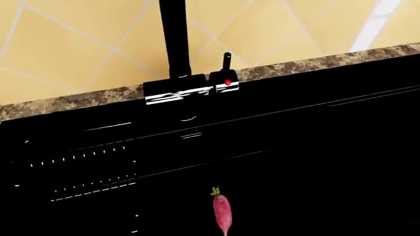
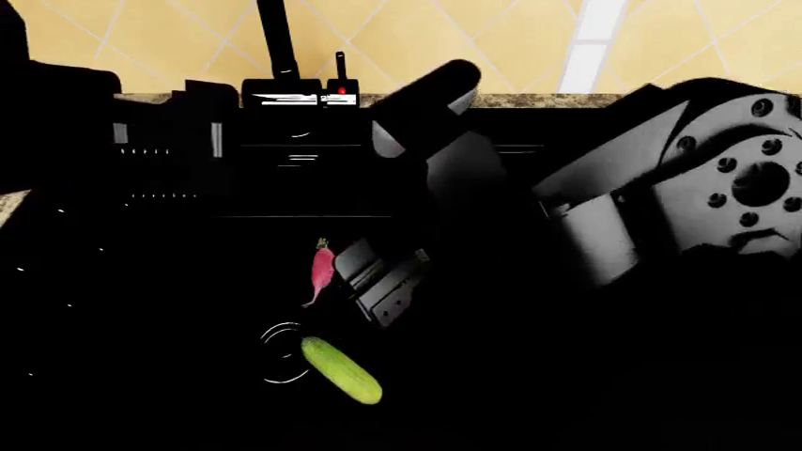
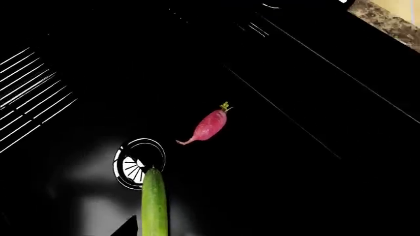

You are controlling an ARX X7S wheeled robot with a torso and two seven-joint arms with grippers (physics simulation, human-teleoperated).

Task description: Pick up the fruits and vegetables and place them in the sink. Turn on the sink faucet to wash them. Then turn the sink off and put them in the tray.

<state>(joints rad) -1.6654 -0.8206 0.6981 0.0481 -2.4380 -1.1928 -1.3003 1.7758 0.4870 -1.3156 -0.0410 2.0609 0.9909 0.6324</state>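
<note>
**Cucumber and radish both lie in the black basin**

Your long smooth light-green cucumber (image 2: 341,370) lies on the floor of the large glossy black sink (image 2: 150,282), one end just beside the chrome-ringed round drain (image 2: 278,352). In the right wrist view the cucumber (image 3: 154,204) runs out of the picture's edge, so you see only part of it, its tip touching or overlapping the drain ring (image 3: 137,162). The small pink-red radish (image 2: 322,271), with its green top and thin root tail, rests on the basin floor near the cucumber but apart from it; you see it again in the right wrist view (image 3: 210,125) and the left wrist view (image 1: 223,211).

Your right gripper (image 2: 382,282) hangs well above the basin floor, clear of the radish, grey fingers showing against the black. You cannot tell how far apart its fingers stand; it holds nothing you can make out. In its own wrist view only a dark sliver beside the cucumber shows. Your left gripper is lost in the dark mass at the head view's left and does not show in its wrist view.

Behind the basin stands the tall thin black faucet spout (image 1: 174,39) on its black-and-chrome base, with the small upright lever (image 1: 226,64) and red dot beside it. The speckled beige granite edge (image 1: 72,101) and yellow tiled wall (image 1: 66,44) lie beyond.
</note>
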